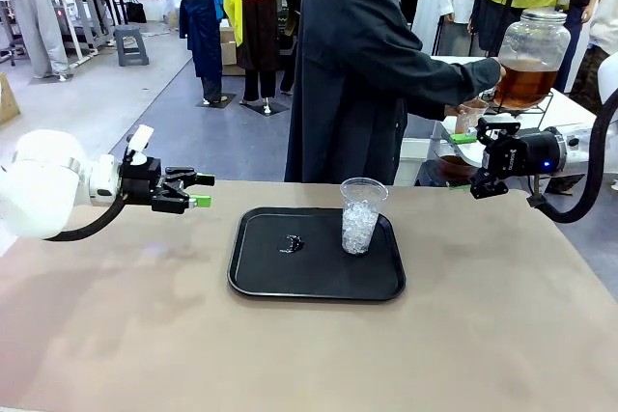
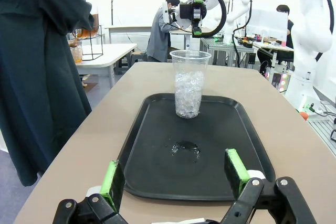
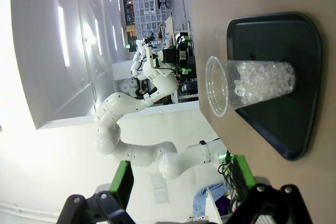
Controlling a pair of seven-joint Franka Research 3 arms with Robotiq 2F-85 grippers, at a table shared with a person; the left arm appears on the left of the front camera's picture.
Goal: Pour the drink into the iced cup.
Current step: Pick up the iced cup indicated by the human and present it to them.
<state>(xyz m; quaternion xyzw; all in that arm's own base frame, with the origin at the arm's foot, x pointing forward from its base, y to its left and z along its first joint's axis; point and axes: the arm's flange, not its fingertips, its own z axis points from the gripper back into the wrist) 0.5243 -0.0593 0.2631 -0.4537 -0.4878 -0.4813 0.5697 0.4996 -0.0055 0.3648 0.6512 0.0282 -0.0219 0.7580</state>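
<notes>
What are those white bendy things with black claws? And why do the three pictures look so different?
The white things are two robot arms. Each ends in a black gripper with green pads: the left gripper and the right gripper. Both are open and hold nothing. One picture looks across the table from between the arms. The other two come from small cameras on the wrists, each looking along its own gripper; one is rolled sideways. On the table lies a black tray with a clear cup of ice and a small wet spot. Behind the table a person has a hand at a big jar of brown drink.
</notes>
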